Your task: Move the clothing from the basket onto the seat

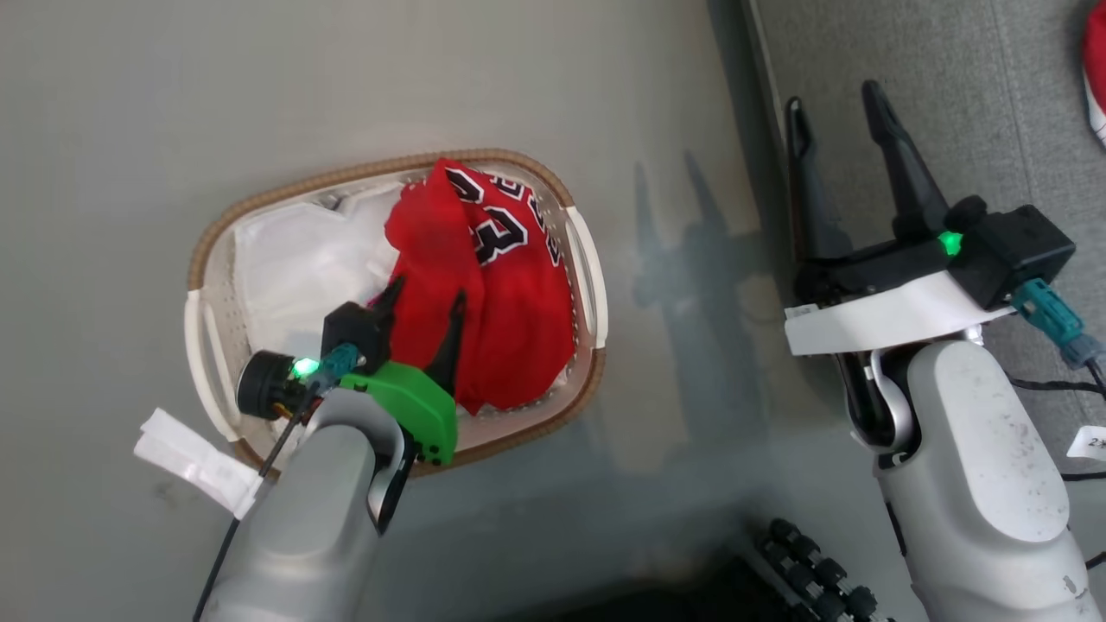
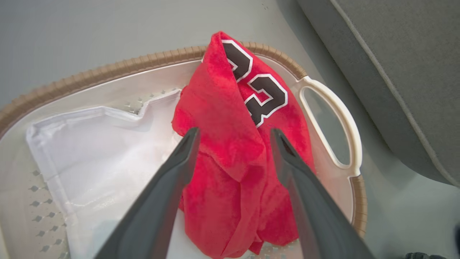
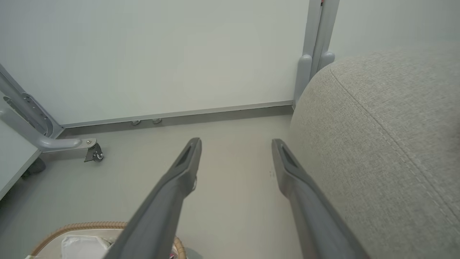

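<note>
While our left gripper (image 1: 428,292) is hanging spread wide over the jersey (image 1: 510,302) bunched at the basket's (image 1: 259,199) seat-side end, we are risking pinching the white sheet (image 1: 294,259) beside it too; our right gripper (image 1: 834,99) is hovering, fingers apart, by the seat (image 1: 950,104) edge.

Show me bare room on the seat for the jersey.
The seat is bare between its seamed edge and the red garment at far right. The floor between basket and seat is bare too. Crowded: the basket, with jersey, white sheet, left gripper.
</note>
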You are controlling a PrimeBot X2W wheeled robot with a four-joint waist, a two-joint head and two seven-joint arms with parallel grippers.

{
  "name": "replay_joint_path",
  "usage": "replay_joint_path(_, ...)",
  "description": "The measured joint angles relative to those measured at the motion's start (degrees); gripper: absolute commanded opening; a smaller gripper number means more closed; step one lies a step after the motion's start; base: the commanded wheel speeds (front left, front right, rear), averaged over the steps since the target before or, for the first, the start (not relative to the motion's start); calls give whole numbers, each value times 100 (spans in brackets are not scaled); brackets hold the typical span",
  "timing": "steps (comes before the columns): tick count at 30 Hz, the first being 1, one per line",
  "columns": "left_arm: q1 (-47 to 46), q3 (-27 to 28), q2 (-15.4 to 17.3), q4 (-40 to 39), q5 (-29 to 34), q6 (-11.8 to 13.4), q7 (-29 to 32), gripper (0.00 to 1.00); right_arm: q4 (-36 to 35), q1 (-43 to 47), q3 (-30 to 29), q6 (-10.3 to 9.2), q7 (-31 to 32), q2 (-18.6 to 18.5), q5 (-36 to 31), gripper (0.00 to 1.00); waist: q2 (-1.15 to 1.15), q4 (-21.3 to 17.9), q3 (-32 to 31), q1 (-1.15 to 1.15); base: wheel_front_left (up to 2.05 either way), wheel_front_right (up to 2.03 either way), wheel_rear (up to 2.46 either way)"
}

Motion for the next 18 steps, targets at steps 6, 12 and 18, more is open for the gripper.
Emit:
replay_joint_path(6, -331, -517, -1, 426, -439, -7, 0, 100, -13, -123, 31, 0, 0, 7, -80, 100, 0, -126, 406, 0, 0, 0, 0)
replay_joint_path(12, -640, -808, 2, 809, -649, -7, 0, 100, -59, -252, 88, 0, 0, 8, -113, 100, 0, -215, 737, 0, 0, 0, 0)
replay_joint_path(18, -967, -939, 3, 1128, -544, 294, -2, 100, -134, -343, 76, 0, 0, 9, -121, 100, 0, -277, 976, 0, 0, 0, 0)
